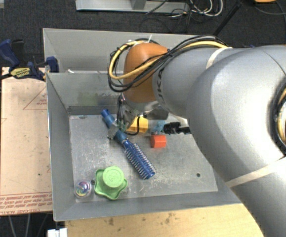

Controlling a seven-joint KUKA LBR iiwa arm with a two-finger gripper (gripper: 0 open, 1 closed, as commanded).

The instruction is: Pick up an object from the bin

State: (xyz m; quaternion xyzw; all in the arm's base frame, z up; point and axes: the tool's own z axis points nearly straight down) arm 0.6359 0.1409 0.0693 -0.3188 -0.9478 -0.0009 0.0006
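Observation:
My gripper reaches down under the arm's wrist at the back middle of the bin floor. It stands right over the handle end of a blue hairbrush, which lies slanting toward the front right with its bristled head away from me. A small blue piece sticks out just left of the gripper. A yellow and black object lies just right of it, partly hidden by the arm. A small orange cube rests a little further right.
A green lobed lid and a small shiny ball lie at the front left of the bin. The big grey arm covers the bin's right side and back corner.

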